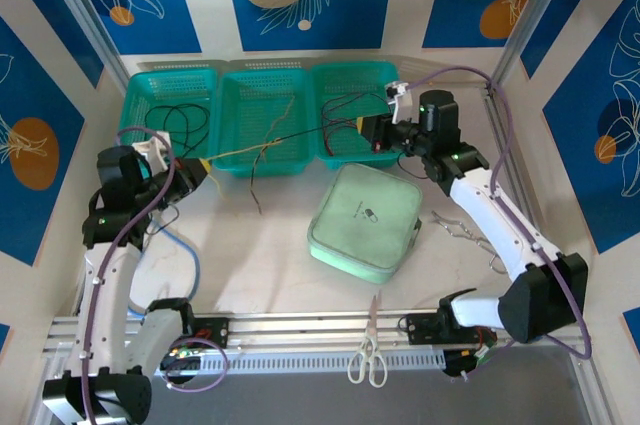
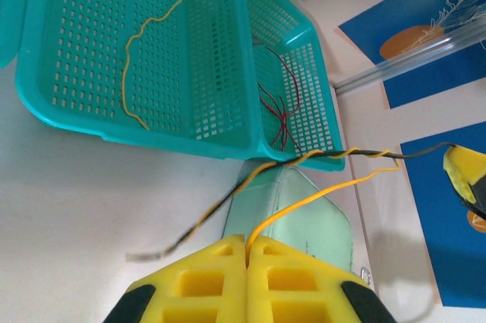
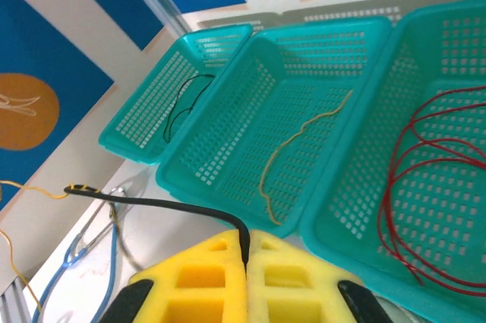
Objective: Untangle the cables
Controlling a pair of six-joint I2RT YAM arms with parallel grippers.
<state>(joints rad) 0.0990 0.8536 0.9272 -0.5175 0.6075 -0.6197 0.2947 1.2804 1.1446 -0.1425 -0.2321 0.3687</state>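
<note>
No legible text or labels

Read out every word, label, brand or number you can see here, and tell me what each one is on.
No text here is legible.
Mint-green pouch: a small dark printed mark on its top, too small to read.
Teal baskets: no lettering visible.

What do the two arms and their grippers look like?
Both arms have white links and black joint housings, the left arm and right arm alike. A thick purple cord runs along each. The left gripper and right gripper carry yellow finger pads with rectangular recesses and black outer sides.
</note>
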